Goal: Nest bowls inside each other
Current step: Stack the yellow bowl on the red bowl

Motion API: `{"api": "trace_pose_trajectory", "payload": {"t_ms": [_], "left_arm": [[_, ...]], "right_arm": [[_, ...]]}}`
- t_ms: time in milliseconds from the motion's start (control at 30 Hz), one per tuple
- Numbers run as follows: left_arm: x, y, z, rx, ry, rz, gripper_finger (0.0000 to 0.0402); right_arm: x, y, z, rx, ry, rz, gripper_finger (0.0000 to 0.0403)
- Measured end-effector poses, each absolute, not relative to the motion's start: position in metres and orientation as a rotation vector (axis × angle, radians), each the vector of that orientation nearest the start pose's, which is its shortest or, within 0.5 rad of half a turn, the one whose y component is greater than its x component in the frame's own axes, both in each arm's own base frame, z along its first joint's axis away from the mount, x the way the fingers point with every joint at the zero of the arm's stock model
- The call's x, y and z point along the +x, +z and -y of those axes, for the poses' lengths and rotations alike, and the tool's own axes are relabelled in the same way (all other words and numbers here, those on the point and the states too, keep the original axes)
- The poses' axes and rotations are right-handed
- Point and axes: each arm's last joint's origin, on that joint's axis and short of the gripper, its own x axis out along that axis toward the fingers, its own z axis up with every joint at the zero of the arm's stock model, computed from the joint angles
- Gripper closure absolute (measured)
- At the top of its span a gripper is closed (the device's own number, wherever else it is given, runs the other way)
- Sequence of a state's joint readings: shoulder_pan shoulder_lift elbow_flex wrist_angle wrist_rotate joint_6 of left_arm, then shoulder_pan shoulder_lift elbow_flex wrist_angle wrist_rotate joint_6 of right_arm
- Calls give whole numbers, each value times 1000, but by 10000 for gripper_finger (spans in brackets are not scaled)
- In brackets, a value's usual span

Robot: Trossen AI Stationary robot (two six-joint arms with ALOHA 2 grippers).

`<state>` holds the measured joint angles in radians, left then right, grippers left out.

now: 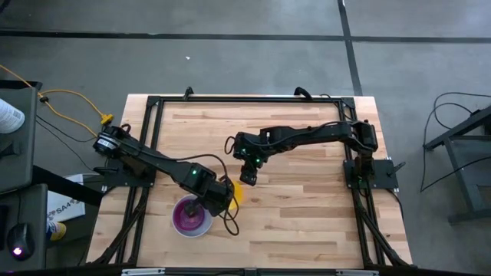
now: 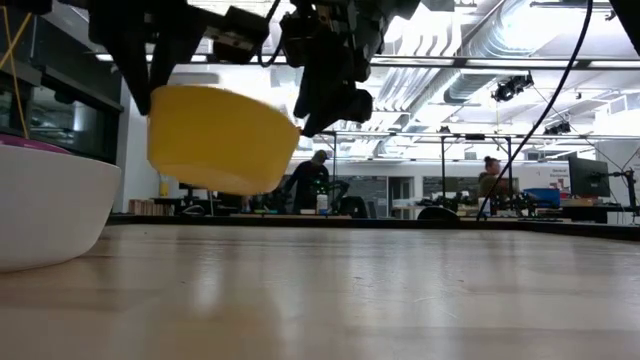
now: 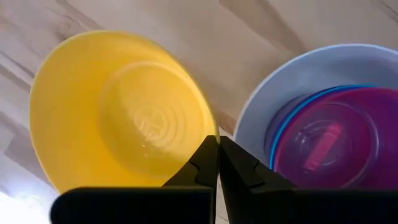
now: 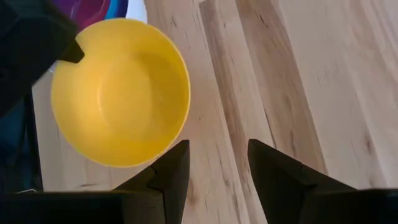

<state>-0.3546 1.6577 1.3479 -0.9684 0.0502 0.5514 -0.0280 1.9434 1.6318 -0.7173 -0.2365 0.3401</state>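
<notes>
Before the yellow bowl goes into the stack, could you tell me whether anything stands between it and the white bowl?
Nothing visible does. The left gripper, shut on the rim of the yellow bowl, holds it off the table beside the white bowl, which already holds the purple bowl. The right gripper is open, on the yellow bowl's far side.

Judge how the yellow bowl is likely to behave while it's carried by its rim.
Yellow bowl hangs tilted from the shut left gripper, so it is probably light and stiff. Its glossy plastic may slip or swing in that rim pinch.
</notes>
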Motion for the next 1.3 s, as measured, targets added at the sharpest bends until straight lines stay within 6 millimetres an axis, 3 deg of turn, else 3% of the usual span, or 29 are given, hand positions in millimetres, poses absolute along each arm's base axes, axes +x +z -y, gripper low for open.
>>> {"api": "trace_pose_trajectory", "payload": {"t_ms": [633,900,1067,1300], "left_arm": [[278,253,150,742,-702,-1210,401],[256,275,163,830,-641,-1116,401],[244,289,164,757,-582,-1080,401],[220,293,183,748,-484,-1090,401]], "right_arm": [[417,250,39,479,-55,-1008,247],[420,253,46,489,-62,-958,247],[421,253,46,506,-68,-953,247],[421,253,46,506,-66,-951,247]]}}
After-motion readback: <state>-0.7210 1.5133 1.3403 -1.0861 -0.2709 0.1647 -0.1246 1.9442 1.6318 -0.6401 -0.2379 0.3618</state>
